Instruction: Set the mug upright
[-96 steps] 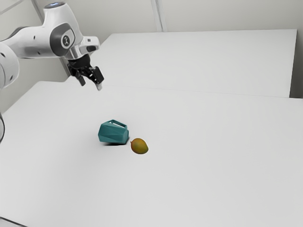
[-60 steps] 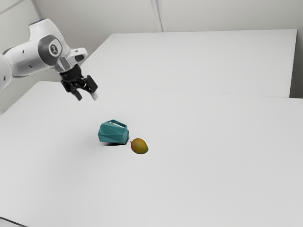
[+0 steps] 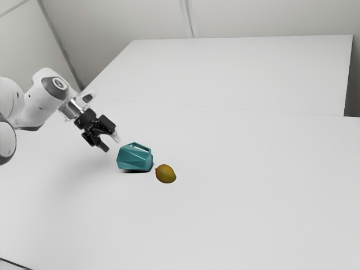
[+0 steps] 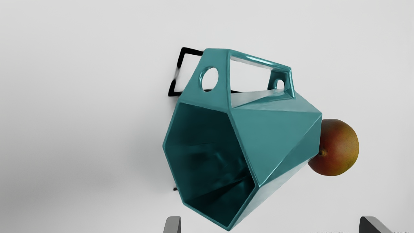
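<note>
Exterior view is showing a teal, faceted, glossy mug [image 3: 134,160] lying on its side on a smooth white surface [image 3: 253,197], well in from the far edge, its angular handle [image 3: 144,147] pointing upward. A black two-finger gripper [image 3: 110,142] is hanging near it, toward the exterior view's left, released, its fingers [image 4: 173,225] standing wide apart. In the wrist view, the mug's open mouth [image 4: 207,161] is facing the gripper. A rounded mango [image 3: 166,174], red, yellow and green, is resting just beside the mug's base.
</note>
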